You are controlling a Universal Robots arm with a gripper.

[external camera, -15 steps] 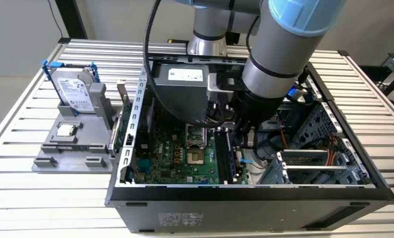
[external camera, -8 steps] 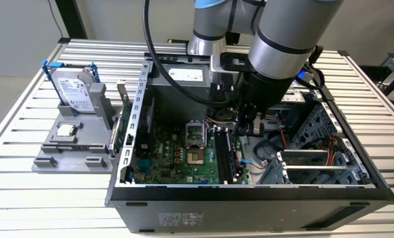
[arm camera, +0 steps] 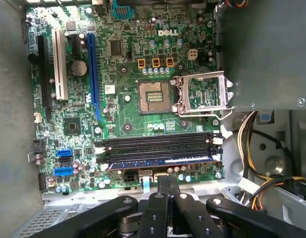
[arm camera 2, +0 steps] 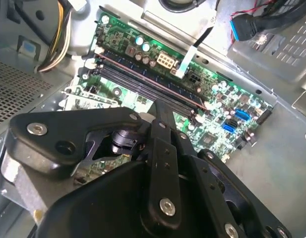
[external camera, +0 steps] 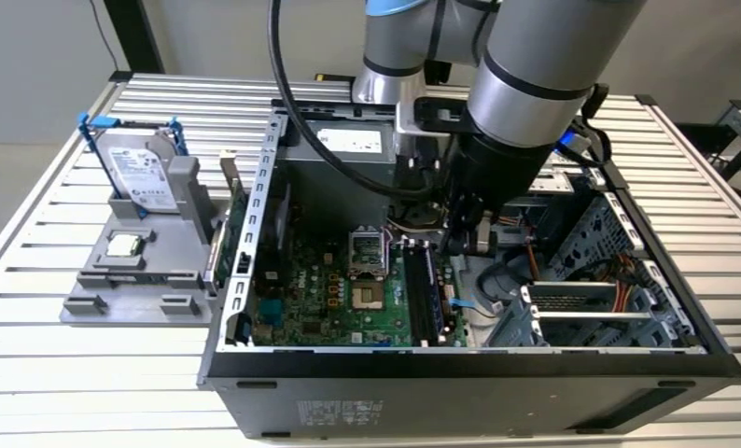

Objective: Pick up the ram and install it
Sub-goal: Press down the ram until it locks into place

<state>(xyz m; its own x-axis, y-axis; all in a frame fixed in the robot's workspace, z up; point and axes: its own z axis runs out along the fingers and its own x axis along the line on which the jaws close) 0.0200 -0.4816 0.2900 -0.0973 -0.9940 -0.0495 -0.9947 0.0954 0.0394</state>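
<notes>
Low on the motherboard (arm camera: 128,119) in the first wrist view, the ram (arm camera: 160,161) sat in the slot nearest the board's lower edge, a thin dark stick with a bluish sheen and a copper-toned bottom edge. Its long axis ran across the frame, parallel to the empty black memory slots (arm camera: 157,144) just above it. The pincer (arm camera: 167,191) stood directly below it with its two black fingers pressed together, holding nothing. In the second wrist view the stick (arm camera 2: 157,84) ran diagonally from upper left toward centre right, and the pincer (arm camera 2: 162,111) tip reached up near it. From the exterior view, the arm (external camera: 526,84) plunged into the open computer case (external camera: 470,359); on the worktop (external camera: 47,364) at left, a grey fixture (external camera: 140,280) carried a hard drive (external camera: 140,168) with blue rails and a square processor chip (external camera: 124,245).
</notes>
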